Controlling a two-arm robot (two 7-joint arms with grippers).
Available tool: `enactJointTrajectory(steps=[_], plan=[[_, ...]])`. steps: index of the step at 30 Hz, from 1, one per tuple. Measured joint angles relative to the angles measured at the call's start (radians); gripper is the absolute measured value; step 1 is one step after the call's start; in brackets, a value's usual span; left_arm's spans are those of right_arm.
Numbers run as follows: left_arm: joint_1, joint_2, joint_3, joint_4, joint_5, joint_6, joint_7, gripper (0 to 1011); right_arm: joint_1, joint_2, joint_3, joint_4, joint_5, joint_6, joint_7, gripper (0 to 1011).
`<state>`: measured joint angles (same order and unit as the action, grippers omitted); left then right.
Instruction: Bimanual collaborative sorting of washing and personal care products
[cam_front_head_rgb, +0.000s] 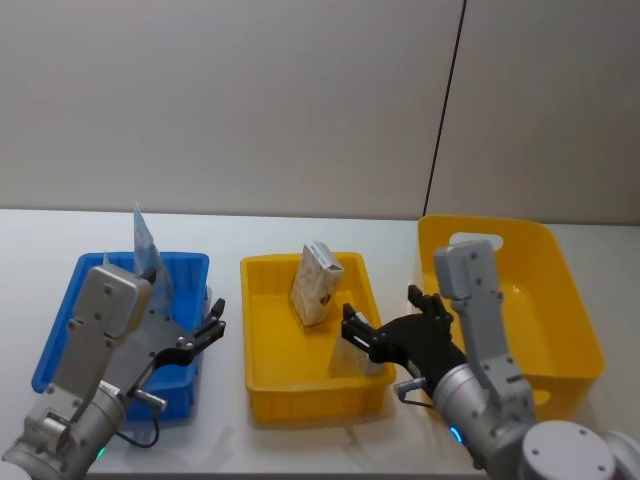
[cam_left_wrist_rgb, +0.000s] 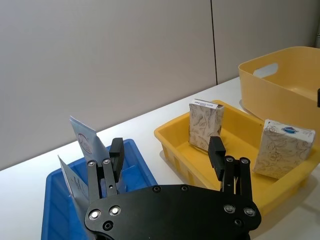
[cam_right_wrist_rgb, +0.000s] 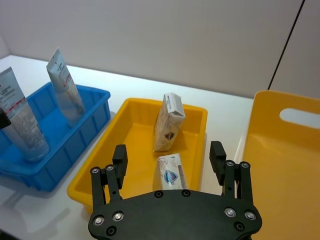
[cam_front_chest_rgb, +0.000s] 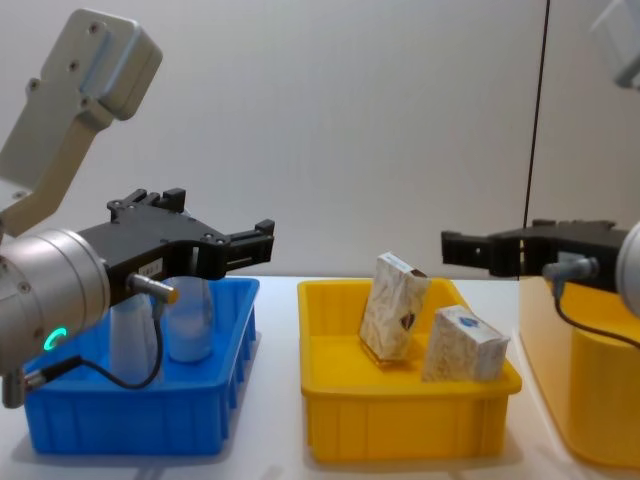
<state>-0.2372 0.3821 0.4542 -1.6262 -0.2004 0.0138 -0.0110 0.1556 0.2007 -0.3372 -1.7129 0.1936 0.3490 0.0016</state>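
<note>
Two pale squeeze tubes (cam_right_wrist_rgb: 65, 85) (cam_right_wrist_rgb: 22, 120) stand crimped end up in the blue bin (cam_front_head_rgb: 60, 330). One tube (cam_front_head_rgb: 143, 240) rises above my left arm in the head view. The small yellow bin (cam_front_head_rgb: 310, 400) holds two beige marbled cartons. One carton (cam_front_head_rgb: 316, 285) stands tilted at the back, and the other (cam_right_wrist_rgb: 170, 172) lies near the front right. My left gripper (cam_front_head_rgb: 215, 320) hovers open and empty over the blue bin's right side. Also open and empty, my right gripper (cam_front_head_rgb: 385, 310) hangs above the front carton.
A large yellow bin (cam_front_head_rgb: 570, 310) with a handle cutout stands empty at the right, close to my right arm. The three bins sit in a row on a white table (cam_front_head_rgb: 230, 235), with a grey wall behind. Narrow gaps separate the bins.
</note>
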Motion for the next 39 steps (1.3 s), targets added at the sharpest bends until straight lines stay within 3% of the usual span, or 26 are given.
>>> enactJointTrajectory(steps=[15,39], plan=[[0.0,0.0,0.0,0.0,0.0,0.0,0.0,1001,0.063,-0.05,-0.024,0.074,-0.016,0.157,-0.017,1003],[0.0,0.0,0.0,0.0,0.0,0.0,0.0,1001,0.098,-0.09,-0.023,0.133,-0.058,0.28,-0.068,1004]])
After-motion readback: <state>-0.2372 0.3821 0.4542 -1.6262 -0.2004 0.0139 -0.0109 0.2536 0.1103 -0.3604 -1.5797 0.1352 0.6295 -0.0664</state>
